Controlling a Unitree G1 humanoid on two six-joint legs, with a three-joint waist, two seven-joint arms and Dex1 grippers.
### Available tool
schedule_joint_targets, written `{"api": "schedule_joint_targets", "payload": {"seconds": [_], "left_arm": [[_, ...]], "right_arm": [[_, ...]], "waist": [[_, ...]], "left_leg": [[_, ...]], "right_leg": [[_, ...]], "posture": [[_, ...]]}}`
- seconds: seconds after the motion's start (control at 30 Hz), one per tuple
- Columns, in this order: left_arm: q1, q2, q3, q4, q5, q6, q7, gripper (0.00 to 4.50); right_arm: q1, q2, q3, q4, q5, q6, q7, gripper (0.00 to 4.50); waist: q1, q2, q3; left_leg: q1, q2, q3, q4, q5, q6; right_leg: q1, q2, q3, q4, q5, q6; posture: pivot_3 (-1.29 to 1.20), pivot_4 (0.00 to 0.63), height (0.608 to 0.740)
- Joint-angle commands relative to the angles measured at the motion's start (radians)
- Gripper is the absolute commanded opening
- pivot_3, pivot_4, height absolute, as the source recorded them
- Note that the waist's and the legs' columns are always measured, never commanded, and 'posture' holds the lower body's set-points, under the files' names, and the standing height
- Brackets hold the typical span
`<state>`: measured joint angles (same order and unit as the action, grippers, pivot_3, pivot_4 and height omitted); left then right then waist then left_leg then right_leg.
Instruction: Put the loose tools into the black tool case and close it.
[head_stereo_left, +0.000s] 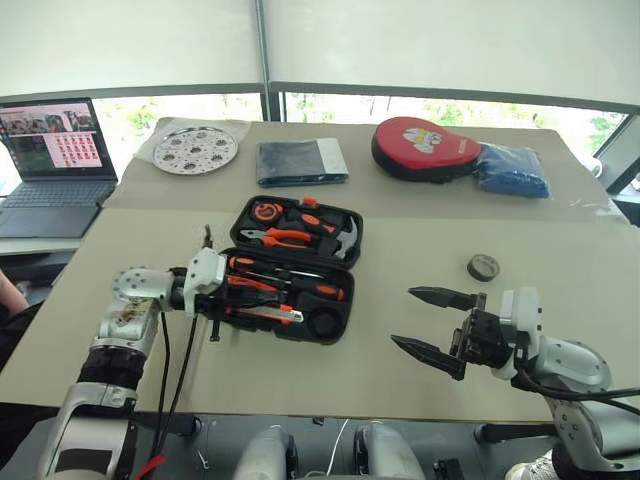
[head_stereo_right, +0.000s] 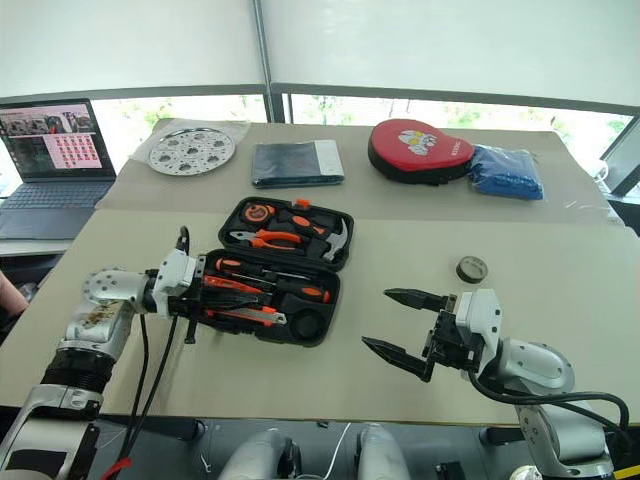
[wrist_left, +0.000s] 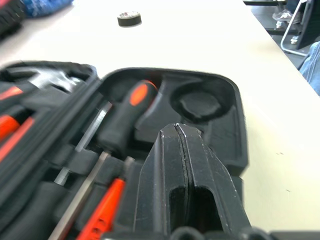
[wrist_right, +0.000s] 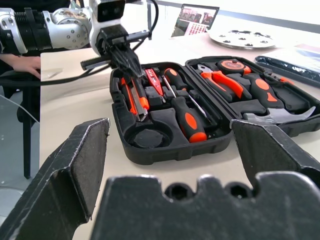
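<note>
Tool case (head_stereo_left: 296, 268) lying open mid-table. Inside it: screwdrivers (head_stereo_left: 285, 283), utility knife (head_stereo_left: 268, 313), pliers (head_stereo_left: 279, 237), hammer (head_stereo_left: 340, 238), tape measure (head_stereo_left: 266, 211). Right of the case, apart: tape roll (head_stereo_left: 483, 267). Behind the case: folded cloth (head_stereo_left: 300, 161), pouch (head_stereo_left: 425, 148). Left of it: laptop (head_stereo_left: 55, 165).

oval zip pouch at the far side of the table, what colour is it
Red, with a small white printed design on top; the pouch shows best in the left eye view.
</note>
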<state>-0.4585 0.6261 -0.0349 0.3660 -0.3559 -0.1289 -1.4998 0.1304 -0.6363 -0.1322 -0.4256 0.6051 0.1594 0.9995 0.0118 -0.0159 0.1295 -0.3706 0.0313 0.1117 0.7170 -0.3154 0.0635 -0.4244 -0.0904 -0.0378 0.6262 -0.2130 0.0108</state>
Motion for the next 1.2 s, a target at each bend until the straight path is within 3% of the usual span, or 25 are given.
{"api": "schedule_joint_targets", "payload": {"seconds": [0.03, 0.33, 0.63, 0.9, 1.03, 1.2], "left_arm": [[-0.003, 0.020, -0.001, 0.010, 0.031, -0.028, 0.007, 0.04], [0.003, 0.043, -0.035, 0.089, 0.111, -0.059, 0.008, 0.04], [0.002, -0.009, -0.073, 0.108, 0.145, 0.002, 0.080, 0.04], [0.027, 0.017, -0.110, 0.071, 0.184, 0.185, 0.127, 0.04], [0.028, 0.015, -0.136, 0.076, 0.213, 0.329, 0.192, 0.04], [0.062, 0.021, -0.173, 0.050, 0.234, 0.327, 0.189, 0.04]], "right_arm": [[-0.001, 0.002, -0.016, -0.045, 0.015, -0.006, -0.006, 4.50], [-0.007, -0.002, -0.022, -0.041, 0.016, -0.004, -0.007, 4.50], [0.002, -0.008, -0.025, -0.065, 0.028, 0.011, -0.018, 4.50], [0.008, -0.013, -0.031, -0.074, 0.037, 0.027, -0.020, 4.50], [0.003, -0.005, -0.022, -0.079, 0.036, 0.030, -0.028, 4.50], [0.005, 0.000, -0.022, -0.084, 0.036, 0.030, -0.037, 4.50]], "waist": [[0.000, -0.002, 0.002], [0.000, -0.006, 0.005], [0.010, -0.005, 0.005], [0.017, -0.005, 0.004], [0.016, 0.004, -0.001], [0.015, 0.010, -0.006]], "left_leg": [[0.000, 0.000, 0.000, 0.000, 0.000, 0.000], [0.000, 0.000, 0.000, -0.001, 0.000, 0.000], [0.003, 0.000, 0.000, -0.001, 0.001, -0.001], [0.003, 0.000, 0.000, -0.001, 0.001, -0.001], [0.003, 0.000, 0.000, -0.001, 0.001, -0.001], [0.005, 0.000, 0.000, -0.002, 0.001, -0.001]], "right_leg": [[0.000, 0.000, 0.000, 0.000, 0.000, 0.000], [0.000, 0.000, -0.001, -0.001, 0.000, 0.000], [0.002, -0.001, -0.001, 0.000, 0.000, -0.001], [0.003, -0.002, -0.001, 0.000, 0.000, -0.001], [0.003, -0.002, 0.000, 0.000, 0.000, -0.001], [0.004, -0.001, 0.000, 0.000, -0.001, -0.002]], "posture": [[0.00, 0.150, 0.740], [0.00, 0.150, 0.740], [0.00, 0.150, 0.740], [0.00, 0.150, 0.740], [0.00, 0.150, 0.740], [0.00, 0.150, 0.740]]}}
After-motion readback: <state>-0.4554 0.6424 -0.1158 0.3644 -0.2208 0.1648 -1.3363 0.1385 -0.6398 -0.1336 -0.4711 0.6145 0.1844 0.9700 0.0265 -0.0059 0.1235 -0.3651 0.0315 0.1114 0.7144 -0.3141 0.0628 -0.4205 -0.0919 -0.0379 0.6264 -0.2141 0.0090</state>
